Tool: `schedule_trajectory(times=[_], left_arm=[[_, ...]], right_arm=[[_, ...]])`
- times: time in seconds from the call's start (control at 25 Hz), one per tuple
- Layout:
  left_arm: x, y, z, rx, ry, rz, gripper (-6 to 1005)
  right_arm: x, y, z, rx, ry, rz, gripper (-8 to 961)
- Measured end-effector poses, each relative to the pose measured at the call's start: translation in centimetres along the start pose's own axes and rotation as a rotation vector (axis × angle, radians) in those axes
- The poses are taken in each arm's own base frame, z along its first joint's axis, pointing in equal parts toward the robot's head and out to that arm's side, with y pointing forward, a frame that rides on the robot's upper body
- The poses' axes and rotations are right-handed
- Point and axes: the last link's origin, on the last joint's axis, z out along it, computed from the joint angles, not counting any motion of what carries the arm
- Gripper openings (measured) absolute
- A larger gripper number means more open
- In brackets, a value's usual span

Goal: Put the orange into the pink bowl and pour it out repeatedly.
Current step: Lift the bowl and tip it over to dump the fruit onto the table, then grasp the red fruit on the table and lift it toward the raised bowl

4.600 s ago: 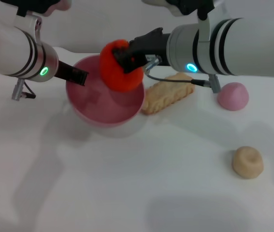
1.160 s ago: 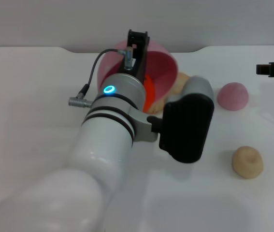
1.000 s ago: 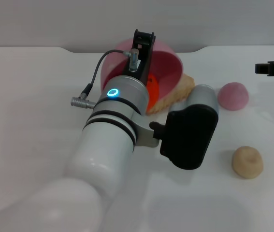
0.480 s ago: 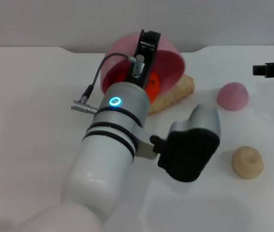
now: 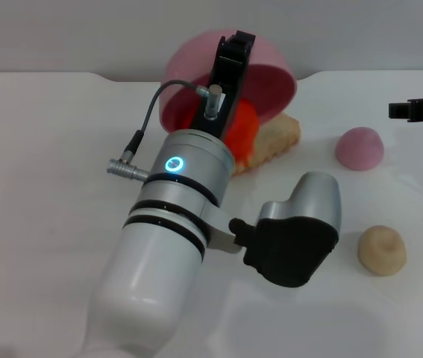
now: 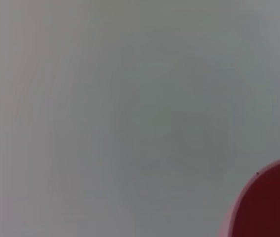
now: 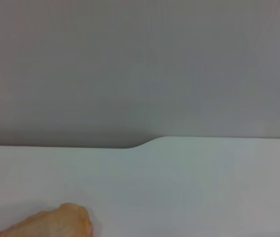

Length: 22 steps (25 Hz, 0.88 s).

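Observation:
In the head view my left gripper (image 5: pixel 233 46) is shut on the rim of the pink bowl (image 5: pixel 271 78) and holds it tipped on its side at the back of the table, mouth turned toward me. The orange (image 5: pixel 244 128) lies at the bowl's lower lip, partly hidden behind my left wrist, next to a biscuit. A part of the bowl's rim shows in the left wrist view (image 6: pixel 270 207). My right gripper (image 5: pixel 418 110) hangs at the far right edge, away from the bowl.
A tan ridged biscuit (image 5: pixel 278 138) lies just right of the bowl. A mauve-pink dome (image 5: pixel 359 148) and a small tan lump (image 5: pixel 382 250) sit on the white table to the right. A tan object's edge shows in the right wrist view (image 7: pixel 51 223).
My left gripper has lifted and tipped the bowl further, moving it slightly right. The orange has come down to the bowl's mouth and shows more. The right gripper has moved away to the far right edge.

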Motion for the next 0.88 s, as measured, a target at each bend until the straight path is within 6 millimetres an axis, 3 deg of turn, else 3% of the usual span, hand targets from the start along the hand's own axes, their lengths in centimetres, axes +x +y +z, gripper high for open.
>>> schedule_trajectory(times=[0.28,0.48,0.52,0.6,0.64,0.68,0.76,0.88], left_arm=[[0.0,0.1,0.0,-0.009,0.001,-0.010,42],[-1.0,-1.6,1.1,-0.079,-0.061,-0.304,42],[-2.4,-2.7,2.1,-0.129,-0.130,-0.513,42],[-3.8,-3.6,2.8,-0.181,-0.203,-0.696,42],[-3.8,-3.6,2.8,-0.181,-0.203,-0.696,42],[-5.2,-4.2,3.3,-0.257,-0.273,-0.857,42],[-6.1,-4.4,3.5,-0.297,-0.315,-0.929,42],[-10.2,-4.4,4.0,-0.430,-0.534,-1.163,42]], right_arm=[[0.0,0.1,0.0,-0.001,0.002,-0.001,550],[0.0,0.1,0.0,-0.002,0.007,-0.004,549],[0.1,0.1,0.0,-0.003,0.007,-0.006,548],[0.1,0.1,0.0,-0.005,0.008,-0.009,548],[0.1,0.2,0.0,-0.006,0.008,-0.008,548],[0.0,0.2,0.0,-0.008,0.008,-0.008,547],[0.0,0.3,-0.1,-0.010,0.007,-0.010,547],[-0.3,0.6,-0.2,-0.016,0.003,-0.020,546]])
